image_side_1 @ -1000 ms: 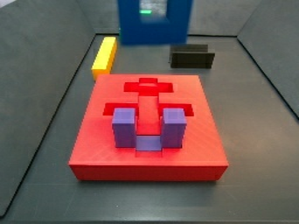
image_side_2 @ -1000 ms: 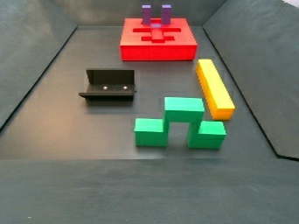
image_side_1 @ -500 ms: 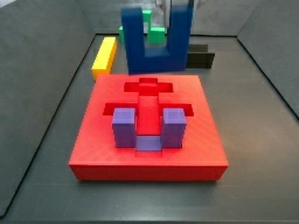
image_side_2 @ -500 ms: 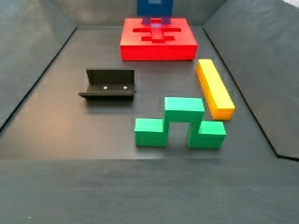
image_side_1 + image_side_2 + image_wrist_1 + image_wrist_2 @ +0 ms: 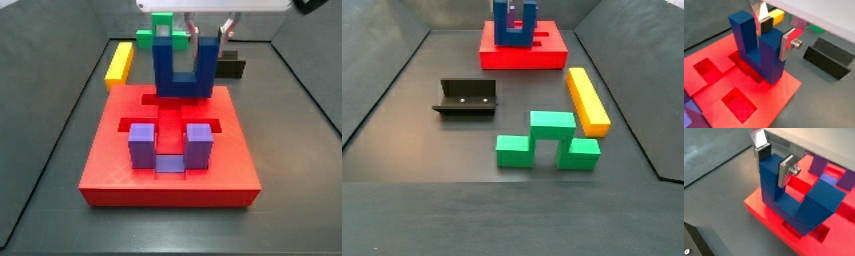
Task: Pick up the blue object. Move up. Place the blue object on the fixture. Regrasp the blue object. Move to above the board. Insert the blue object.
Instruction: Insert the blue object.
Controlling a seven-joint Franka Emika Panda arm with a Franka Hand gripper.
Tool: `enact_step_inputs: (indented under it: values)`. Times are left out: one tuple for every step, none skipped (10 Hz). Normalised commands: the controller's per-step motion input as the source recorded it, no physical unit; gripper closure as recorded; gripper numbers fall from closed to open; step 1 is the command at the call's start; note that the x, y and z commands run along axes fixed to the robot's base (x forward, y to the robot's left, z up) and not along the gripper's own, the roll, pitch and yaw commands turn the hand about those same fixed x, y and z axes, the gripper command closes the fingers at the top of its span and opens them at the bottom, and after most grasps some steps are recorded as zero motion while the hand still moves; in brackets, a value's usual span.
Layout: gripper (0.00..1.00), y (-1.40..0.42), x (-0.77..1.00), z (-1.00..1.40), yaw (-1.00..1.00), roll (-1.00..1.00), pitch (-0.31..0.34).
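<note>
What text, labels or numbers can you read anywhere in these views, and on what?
None: no words, numbers, brands or signs can be read in any view.
The blue object, held by the gripper over the board, is plain.
The fixture, yellow bar, green block and purple block carry no markings either.

Dark blue object [image 5: 183, 70], red board [image 5: 100, 160], purple block [image 5: 170, 147], yellow bar [image 5: 587, 100], green block [image 5: 547, 139], black fixture [image 5: 466, 97]; silver hand [image 5: 776, 31], prob. dark pads.
</note>
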Motion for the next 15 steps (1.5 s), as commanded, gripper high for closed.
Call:
enact_step_inputs:
  values:
    - [1.00,0.00,-0.42,0.43,0.00,-0.20,-0.116]
    - [1.00,-0.06,-0.39,0.55,0.19,-0.25,-0.149]
    - [1.00,-0.04,-0.24,0.28,0.33,-0.15,-0.174]
    - [1.00,0.00,0.00,-0.09,0.41,0.00,-0.180]
    - [1.00,0.00,0.00,-0.17,0.34,0.00,-0.140]
    - [1.00,0.00,0.00,-0.33,0.20,0.00,-0.093]
    - [1.00,-0.05,0.00,-0.40,0.12,0.00,-0.080]
    - [1.00,-0.08,-0.03,-0.32,0.07,0.00,-0.076]
    - [1.00,-0.09,-0.03,-0.30,0.00,0.00,-0.060]
    - [1.00,-0.07,0.00,-0.35,-0.13,0.15,-0.021]
    - [1.00,-0.06,0.00,-0.39,-0.17,0.22,-0.003]
    - [1.00,0.00,-0.05,-0.33,-0.17,0.24,0.000]
    - [1.00,0.00,-0.02,-0.32,-0.11,0.24,0.000]
    - [1.00,0.02,0.01,-0.30,-0.07,0.29,0.000]
    - [1.00,0.03,0.00,-0.35,-0.03,0.26,0.000]
